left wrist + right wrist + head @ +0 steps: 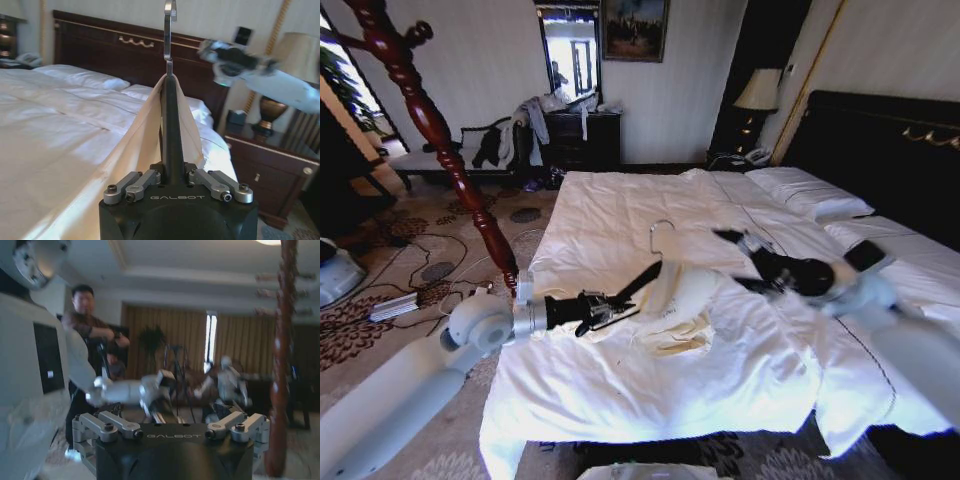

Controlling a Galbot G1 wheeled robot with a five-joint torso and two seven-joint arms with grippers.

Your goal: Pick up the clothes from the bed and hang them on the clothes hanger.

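From my head camera, my left gripper (pixel 603 308) reaches in from eight o'clock and is clamped on one end of the slim black shoulder-shaped clothes hanger (pixel 638 283), whose thin silver wire hook (pixel 661 235) points toward twelve o'clock. The cream long-sleeved shirt of thin soft fabric (pixel 682 310) is draped over the hanger and bunches on the white duvet of the very wide bed (pixel 620 215) with its tall dark headboard (pixel 880 150). My right gripper (pixel 738 240) comes in from four o'clock and hovers above the duvet just beside the shirt, at its two o'clock; I cannot tell how its fingers stand here. The tall reddish-brown turned wooden pole (pixel 432 125) rises at ten o'clock, off the bed's edge. From my left wrist camera, the fingers (pixel 150 177) are pressed against the black hanger (pixel 171 130), with the cream shirt (pixel 142 130) hanging off both sides of it and the silver hook (pixel 170 30) above; my right gripper (pixel 207 47) floats in front of the headboard (pixel 115 45). From my right wrist camera, the linkage of the fingers (pixel 112 425) is spread apart with nothing between, my left gripper (pixel 167 377) shows farther off, and the wooden pole (pixel 282 355) stands at three o'clock.
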